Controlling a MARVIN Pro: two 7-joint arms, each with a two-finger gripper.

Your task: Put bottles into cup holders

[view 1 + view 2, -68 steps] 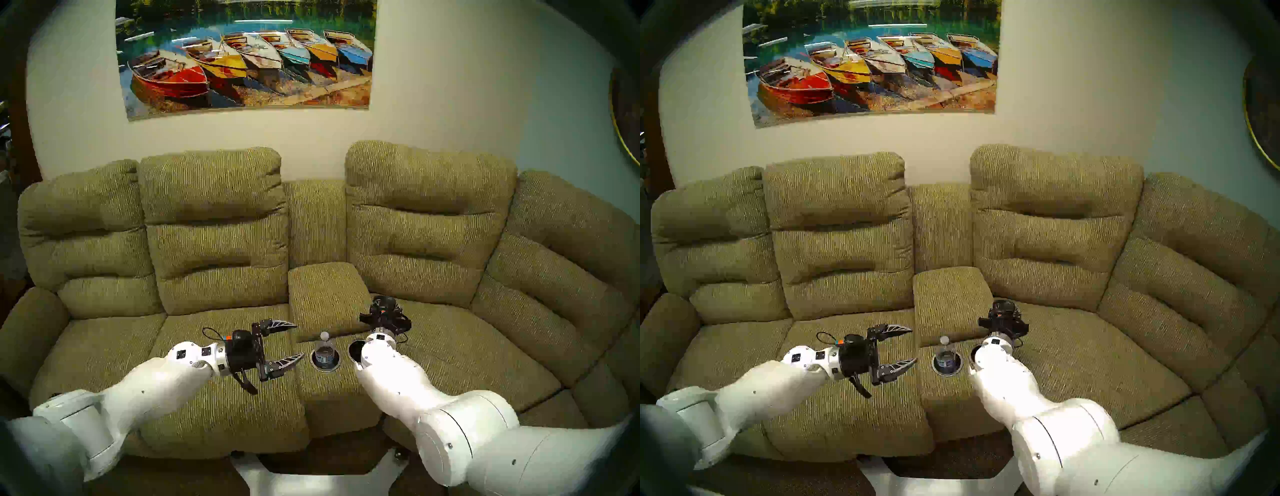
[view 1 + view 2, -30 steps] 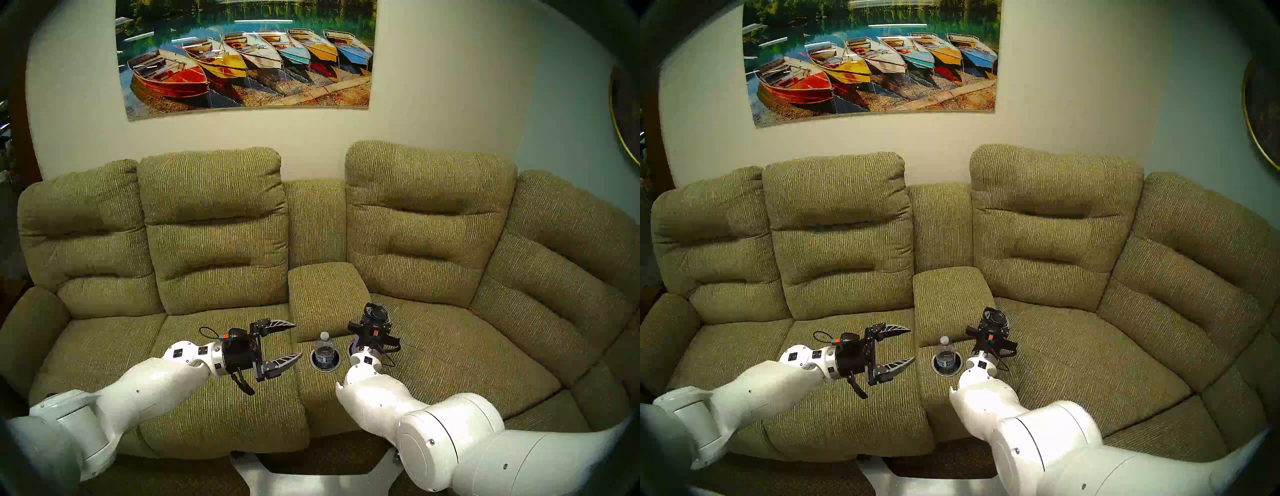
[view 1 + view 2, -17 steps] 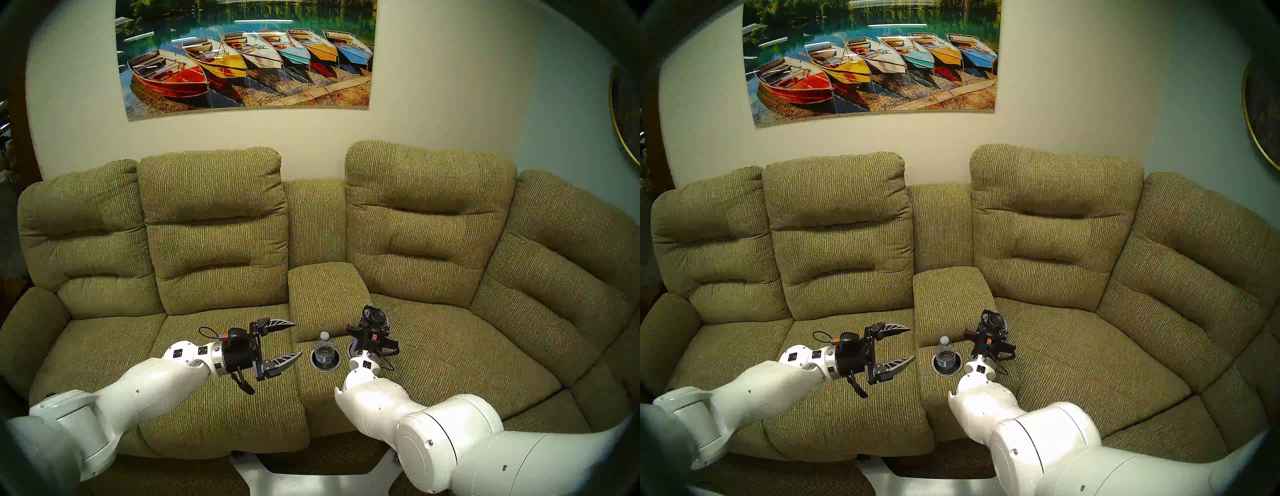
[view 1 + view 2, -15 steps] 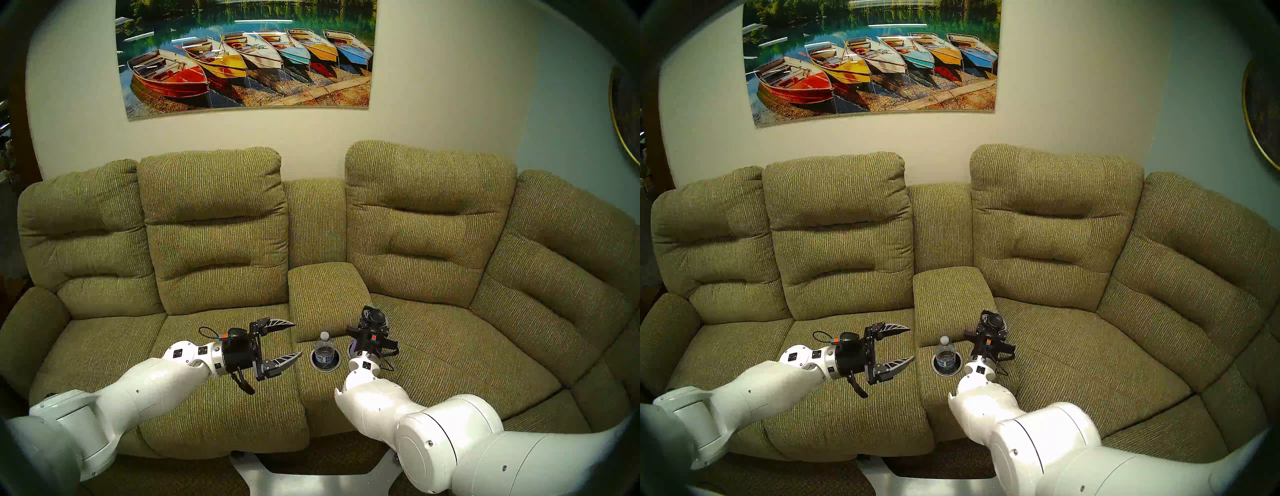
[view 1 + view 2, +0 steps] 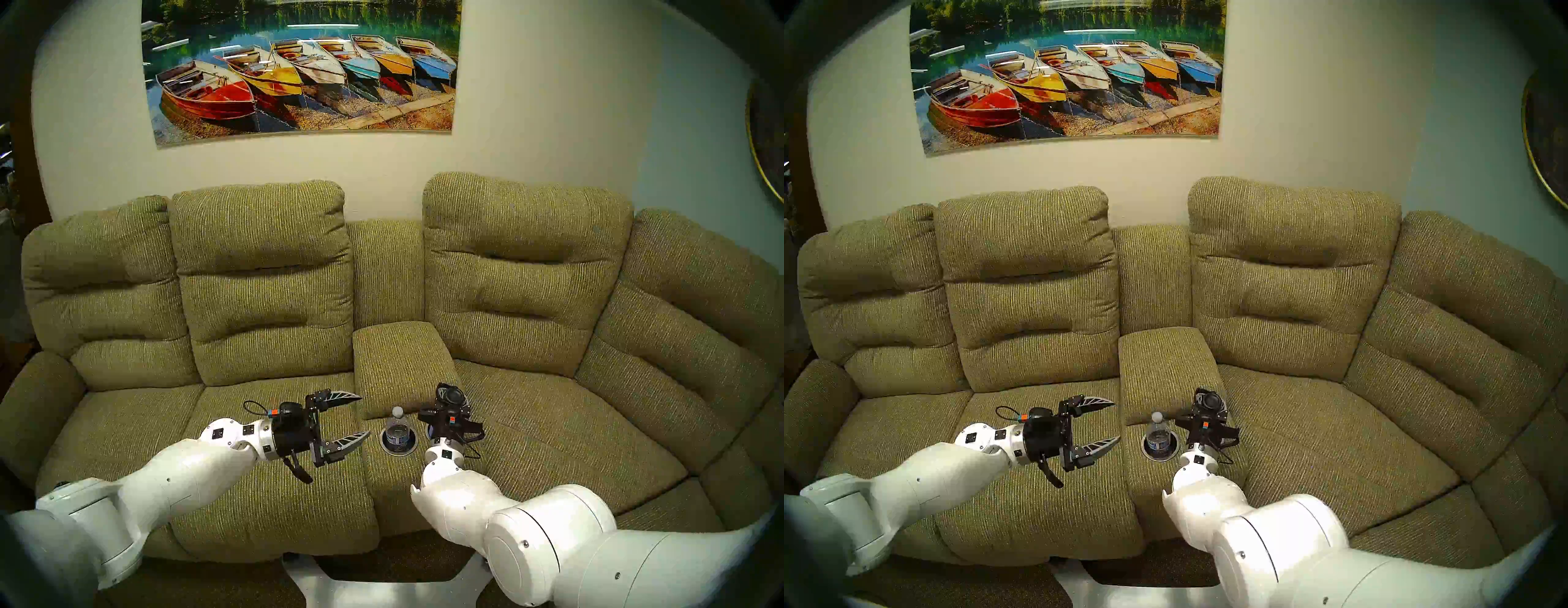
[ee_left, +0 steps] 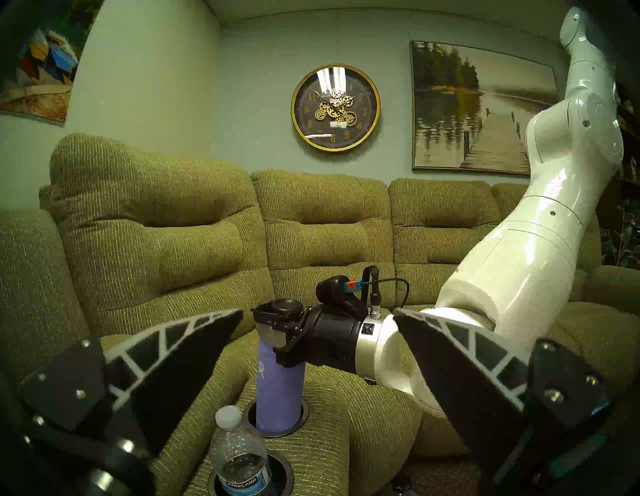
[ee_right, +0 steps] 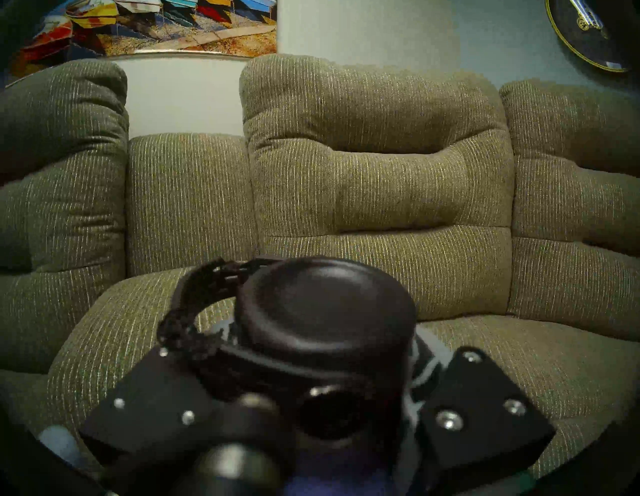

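The clear water bottle (image 5: 398,428) stands upright in the left cup holder (image 5: 387,446) of the couch's centre console; it also shows in the left wrist view (image 6: 239,457). My right gripper (image 5: 449,408) is shut on the lavender flask (image 6: 279,391) just under its black loop lid (image 7: 325,311). The flask stands upright with its base inside the right cup holder (image 6: 302,417). In the head views my right wrist hides most of that holder. My left gripper (image 5: 364,416) is open and empty, hovering over the seat left of the console.
The olive-green couch (image 5: 263,276) fills the view, with the padded console lid (image 5: 401,361) just behind the holders. Seat cushions lie on both sides (image 5: 551,424). A boat picture (image 5: 301,72) hangs on the wall.
My right gripper has carried the flask left from over the right seat and lowered it, so its base now sits in the right cup holder. The left arm has barely moved.
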